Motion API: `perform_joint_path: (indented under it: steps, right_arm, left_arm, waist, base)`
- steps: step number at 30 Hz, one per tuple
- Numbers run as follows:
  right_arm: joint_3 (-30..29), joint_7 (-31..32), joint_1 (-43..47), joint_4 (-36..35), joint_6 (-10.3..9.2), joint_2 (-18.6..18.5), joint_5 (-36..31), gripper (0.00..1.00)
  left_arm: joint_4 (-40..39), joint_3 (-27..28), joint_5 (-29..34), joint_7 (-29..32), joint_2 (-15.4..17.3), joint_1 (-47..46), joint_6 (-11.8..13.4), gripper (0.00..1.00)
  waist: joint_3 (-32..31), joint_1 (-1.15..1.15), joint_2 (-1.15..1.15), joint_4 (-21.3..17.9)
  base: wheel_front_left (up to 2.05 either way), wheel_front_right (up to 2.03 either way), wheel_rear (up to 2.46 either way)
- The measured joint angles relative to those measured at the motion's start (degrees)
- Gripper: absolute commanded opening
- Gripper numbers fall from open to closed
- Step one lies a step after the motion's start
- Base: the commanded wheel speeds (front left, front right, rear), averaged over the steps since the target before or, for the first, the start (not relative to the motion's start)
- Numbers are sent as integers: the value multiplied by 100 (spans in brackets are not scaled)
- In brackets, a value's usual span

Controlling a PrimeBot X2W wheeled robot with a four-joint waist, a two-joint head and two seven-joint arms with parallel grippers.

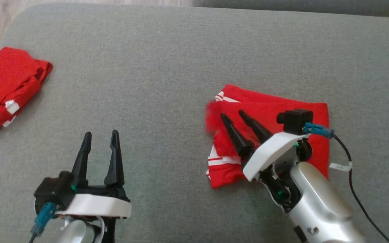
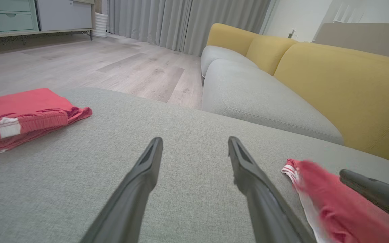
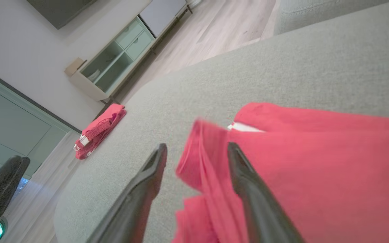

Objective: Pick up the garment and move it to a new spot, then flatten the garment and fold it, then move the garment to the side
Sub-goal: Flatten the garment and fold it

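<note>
Right gripper (image 1: pixel 232 114) hangs open above the garment (image 1: pixel 282 106), gripping nothing. Folded, I reckon; moving it aside is left

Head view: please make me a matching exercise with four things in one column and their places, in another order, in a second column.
Things:
1. left gripper
2. right gripper
3. folded red garment
4. grey cushion

Places:
A. at the far left edge
B. lower right, above the striped red garment
C. under everything else
D. lower left, above bare cushion

Pairs: 1-D, 2-B, 3-A, 4-C
</note>
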Motion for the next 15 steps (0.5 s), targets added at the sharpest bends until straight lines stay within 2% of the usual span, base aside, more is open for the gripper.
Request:
perform_joint_path:
  steps: [7, 12, 15]
  right_arm:
    - [-190, -465, -330, 90, 0, -1, -205, 100]
    - [-889, -803, -342, 23, 0, -1, -1024, 100]
    - [-1400, -844, -264, -279, 0, -2, -1664, 100]
  left_arm:
    - [29, -102, 0, -2, -23, 1, -1, 100]
    - [63, -141, 1, -8, -86, -14, -25, 100]
    - [86, -190, 2, -9, -119, -95, -53, 100]
  waist:
    - [-80, 0, 0, -152]
    - [-128, 0, 0, -294]
    - [-154, 0, 0, -406]
  base:
    - [0, 0, 0]
    - [0, 0, 0]
    - [0, 0, 0]
